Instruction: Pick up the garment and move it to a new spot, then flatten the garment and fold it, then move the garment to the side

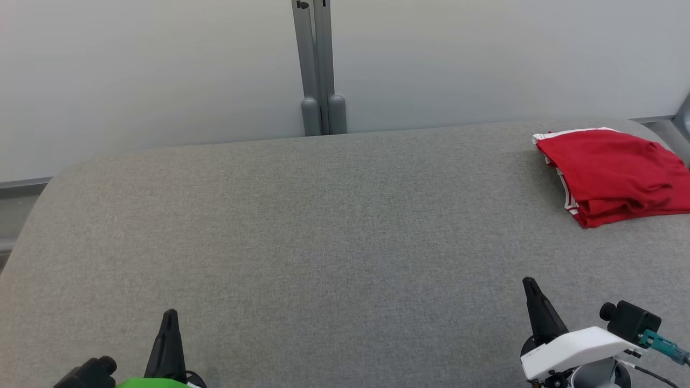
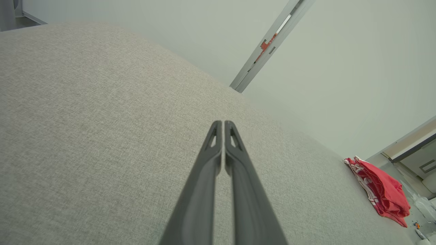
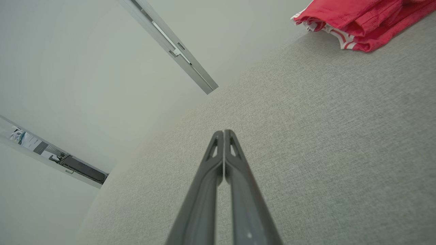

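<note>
**Folded red garment set aside at the far right corner; both claws clenched and empty**

Taken from left to right, the scene looks like the end of the job. At the near edge of the grey table [image 1: 323, 226], toward its left corner, the left gripper [image 1: 170, 314] points up over bare cloth, its two fingers pressed together and holding nothing. The wide middle of the table lies between the arms. Toward the near right corner the right gripper [image 1: 529, 282] is clenched in the same way, also empty and well apart from the fabric. The garment [image 1: 614, 172] lies in the far right corner, near the far edge, and the right edge of the head view cuts off its right side. It sits as a compact, layered packet, so I judge that moving, flattening, folding and setting aside are all done, with nothing visibly left to do.

As for materials, the table top is covered in a coarse grey woven fabric, matt and slightly mottled, with rounded far corners. Behind it stands a smooth, pale wall with a grey metal post [image 1: 318, 64] at the middle. The gripper fingers are long, dark, tapered plastic blades. The garment is soft red knit with white striped trim along its left side, its stacked folds gently rumpled rather than crisp.
</note>
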You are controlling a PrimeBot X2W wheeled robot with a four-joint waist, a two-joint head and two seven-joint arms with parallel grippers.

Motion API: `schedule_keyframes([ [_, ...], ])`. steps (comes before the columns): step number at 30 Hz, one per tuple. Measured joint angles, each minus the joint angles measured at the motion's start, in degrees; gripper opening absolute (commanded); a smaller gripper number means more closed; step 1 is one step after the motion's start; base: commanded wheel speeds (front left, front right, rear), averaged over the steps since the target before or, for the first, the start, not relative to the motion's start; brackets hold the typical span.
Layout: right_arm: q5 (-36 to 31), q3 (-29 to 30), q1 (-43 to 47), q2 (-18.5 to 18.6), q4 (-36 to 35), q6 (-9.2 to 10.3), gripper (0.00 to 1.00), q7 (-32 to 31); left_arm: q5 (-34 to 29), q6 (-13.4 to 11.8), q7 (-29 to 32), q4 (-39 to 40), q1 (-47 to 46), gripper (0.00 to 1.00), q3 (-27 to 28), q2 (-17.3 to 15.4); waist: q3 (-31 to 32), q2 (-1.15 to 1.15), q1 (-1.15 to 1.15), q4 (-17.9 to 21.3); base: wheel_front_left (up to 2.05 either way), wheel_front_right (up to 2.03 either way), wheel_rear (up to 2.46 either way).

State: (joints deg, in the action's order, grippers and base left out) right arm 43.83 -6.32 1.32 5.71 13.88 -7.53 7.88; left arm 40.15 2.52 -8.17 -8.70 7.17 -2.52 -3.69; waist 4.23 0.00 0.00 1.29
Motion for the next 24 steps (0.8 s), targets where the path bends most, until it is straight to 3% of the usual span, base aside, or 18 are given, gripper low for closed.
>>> schedule_keyframes([
  [24, 16.94, 3.68, -2.36, -0.55, 0.01, 0.00, 0.00, -4.31, 18.22, 1.53, 4.13, -1.65, -4.10, 0.00, 2.11, -0.37, -1.12, 0.00, 0.00, -0.32, 0.00, 0.00, 0.00],
])
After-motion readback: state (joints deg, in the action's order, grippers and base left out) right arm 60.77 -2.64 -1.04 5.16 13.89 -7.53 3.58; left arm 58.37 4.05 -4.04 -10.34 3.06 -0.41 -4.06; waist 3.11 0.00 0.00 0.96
